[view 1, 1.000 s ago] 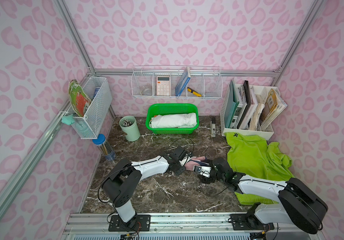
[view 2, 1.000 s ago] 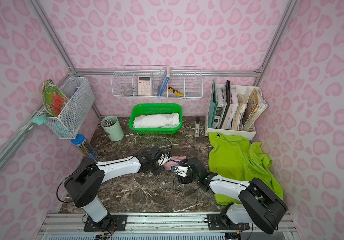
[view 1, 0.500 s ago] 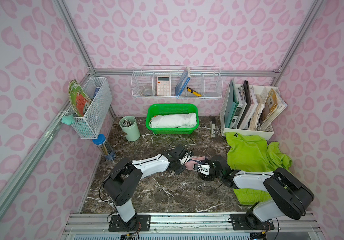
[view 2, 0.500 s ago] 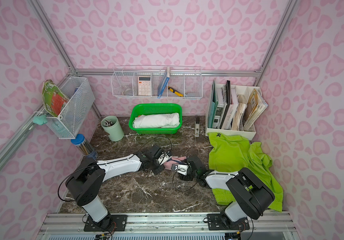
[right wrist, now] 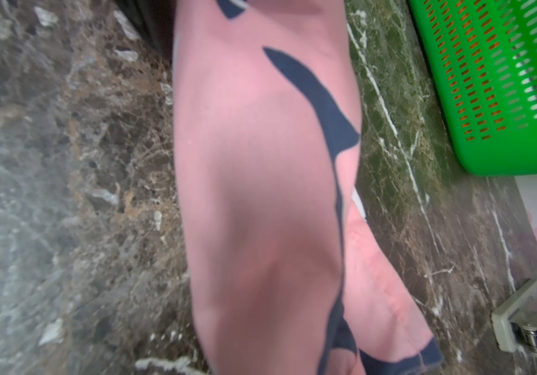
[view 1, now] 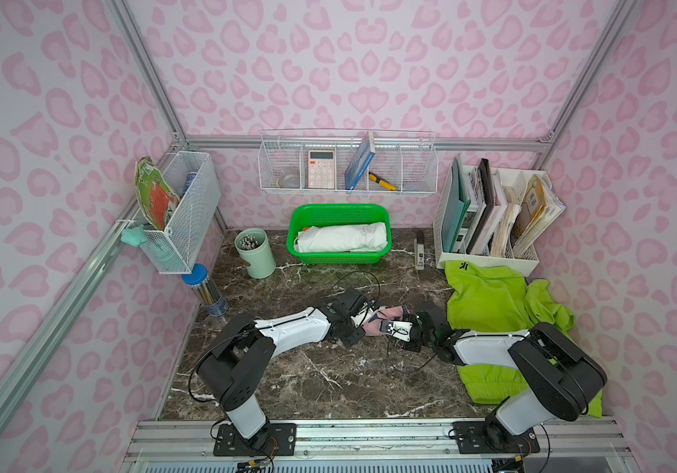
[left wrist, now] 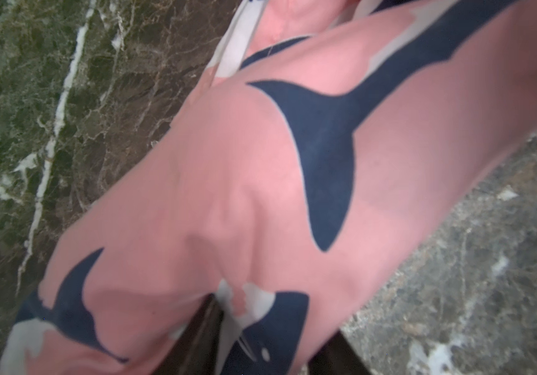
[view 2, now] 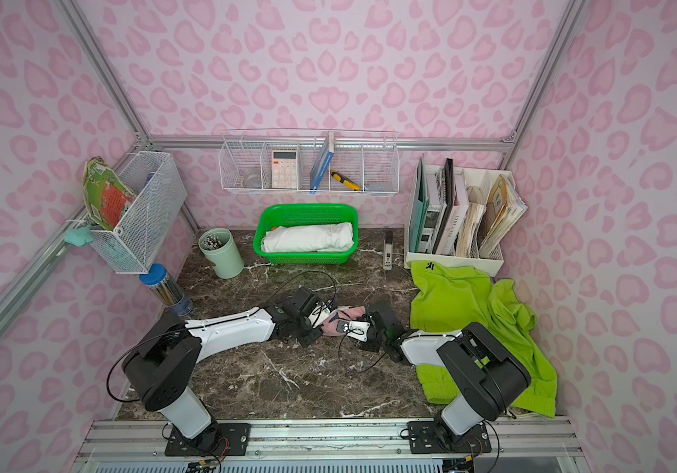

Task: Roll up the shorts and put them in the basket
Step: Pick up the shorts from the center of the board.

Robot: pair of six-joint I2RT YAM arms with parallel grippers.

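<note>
The pink shorts with the shark print (view 1: 391,313) (view 2: 349,313) lie as a tight roll at mid table between my two grippers. My left gripper (view 1: 371,317) (left wrist: 267,344) is at the roll's left end. Its dark fingers (left wrist: 200,334) stand apart with the roll (left wrist: 244,181) between them, so it is open. My right gripper (view 1: 406,324) (view 2: 363,321) is at the right end. In the right wrist view the pink cloth (right wrist: 260,181) runs into its jaws and hides them. The lime green shorts (view 1: 488,303) (view 2: 451,299) lie spread at the right, partly under my right arm.
A green basket (view 1: 384,223) with a white cloth roll (view 1: 341,239) stands at the back. A mint pen cup (view 1: 256,256) and a blue-capped jar (view 1: 206,288) are to its left. A white file rack (view 1: 492,262) and a small grey device (view 1: 419,254) are at the back right.
My right gripper has moved left onto the pink roll and closed on its end, with its arm folding in. My left gripper's fingers have opened.
</note>
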